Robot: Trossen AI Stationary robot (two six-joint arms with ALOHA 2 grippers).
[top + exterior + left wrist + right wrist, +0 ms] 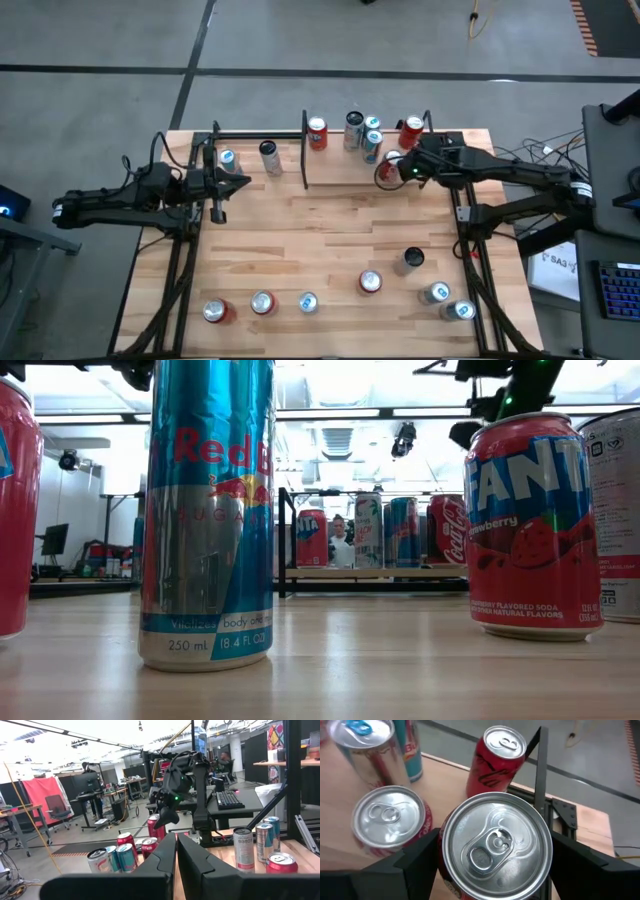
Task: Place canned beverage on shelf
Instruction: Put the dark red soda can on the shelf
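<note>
At the shelf's (380, 160) right end, the right gripper (490, 870) is holding a red can (495, 845), fingers clamped around its sides. It should be lowering it straight, clear of neighbouring cans (387, 822). Left gripper (222, 185), fingers together, is waiting beside the shelf's left end.

The butcher-block tabletop (330, 230) sits on a grey floor (100, 60) with dark seam lines. An orange cable (478, 18) lies on the floor beyond the tabletop's far edge. A white box with printed text (556, 262) lies beside the tabletop's right side, near a dark keyboard (618, 290). In the left wrist view, the room behind holds a desk with a black keyboard (228, 800), a red curtain (37, 795), an office chair (56, 810), and a person (90, 780) standing at a workstation. In the low view, overhead light strips (330, 412) cross the ceiling.
</note>
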